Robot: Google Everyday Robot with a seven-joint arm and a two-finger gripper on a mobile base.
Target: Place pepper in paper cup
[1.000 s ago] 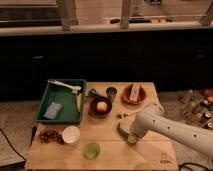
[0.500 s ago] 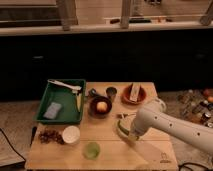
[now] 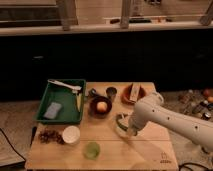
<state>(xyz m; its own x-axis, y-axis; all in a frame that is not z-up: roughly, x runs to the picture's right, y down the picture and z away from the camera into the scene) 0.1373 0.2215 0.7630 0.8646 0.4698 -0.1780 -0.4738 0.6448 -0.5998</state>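
Note:
The pepper, green and curved, sits at the tip of my gripper near the middle of the wooden table, slightly right of centre. The gripper is at the end of the white arm that comes in from the right, and it appears shut on the pepper, holding it just above the tabletop. The white paper cup stands at the front left, well to the left of the gripper.
A round light-green cup stands at the front between the gripper and the paper cup. A green tray is at the left. A dark bowl holds an orange fruit. A small dark cup and a brown plate are behind. Dark berries lie beside the paper cup.
The arm has moved up, and the pepper has moved up with the gripper.

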